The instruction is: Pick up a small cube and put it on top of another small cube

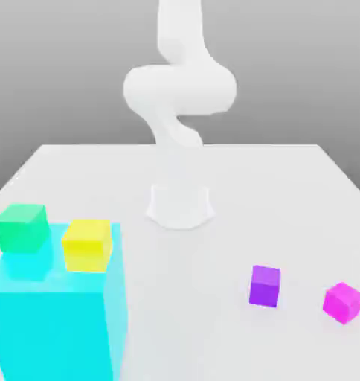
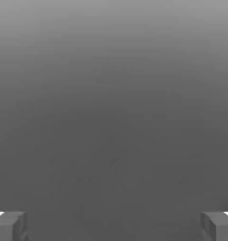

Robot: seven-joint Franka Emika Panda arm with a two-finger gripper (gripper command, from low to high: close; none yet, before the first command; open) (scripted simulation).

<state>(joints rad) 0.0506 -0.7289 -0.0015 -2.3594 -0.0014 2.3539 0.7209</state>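
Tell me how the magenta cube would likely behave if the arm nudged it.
The magenta cube will probably slide or pivot rather than roll, given its flat faces and sharp edges. It is about as tall as it is wide, so a low push seems unlikely to tip it. Its crisp, straight edges suggest a stiff body.

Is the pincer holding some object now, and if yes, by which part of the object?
Nothing is held: the pincer is open, with no object between its fingers.
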